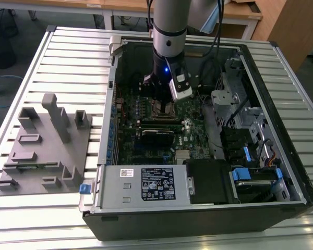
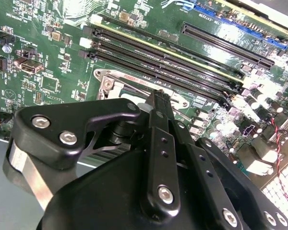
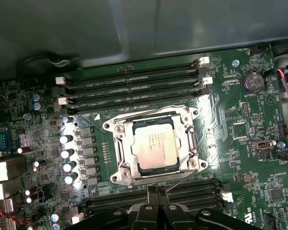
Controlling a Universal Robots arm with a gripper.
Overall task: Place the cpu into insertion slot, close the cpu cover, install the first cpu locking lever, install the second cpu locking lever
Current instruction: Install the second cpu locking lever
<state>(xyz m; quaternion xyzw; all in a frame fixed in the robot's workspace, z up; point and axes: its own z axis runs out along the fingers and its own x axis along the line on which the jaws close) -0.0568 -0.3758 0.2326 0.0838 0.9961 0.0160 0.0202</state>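
In the first wrist view the cpu (image 3: 156, 142) lies flat in the insertion slot (image 3: 194, 143) on the green board. The silver cpu cover (image 3: 128, 143) is folded down around it, and the chip's top shows through the cover's window. A thin wire locking lever (image 3: 185, 178) slants away from the socket's corner and ends right beside my fingertips. My gripper (image 3: 157, 190) is shut, fingers pressed together with nothing between them, just off the socket's edge. The second wrist view shows the gripper (image 2: 158, 96) over the cover (image 2: 116, 82). In the exterior view the gripper (image 1: 160, 99) reaches down to the slot (image 1: 162, 110).
Long black memory slots (image 3: 134, 84) run along both sides of the socket, with a row of silver capacitors (image 3: 67, 153) nearby. The open computer case (image 1: 281, 130) walls in the board, with drive bays and cables on the exterior view's right. A grey fixture (image 1: 47, 146) stands outside it.
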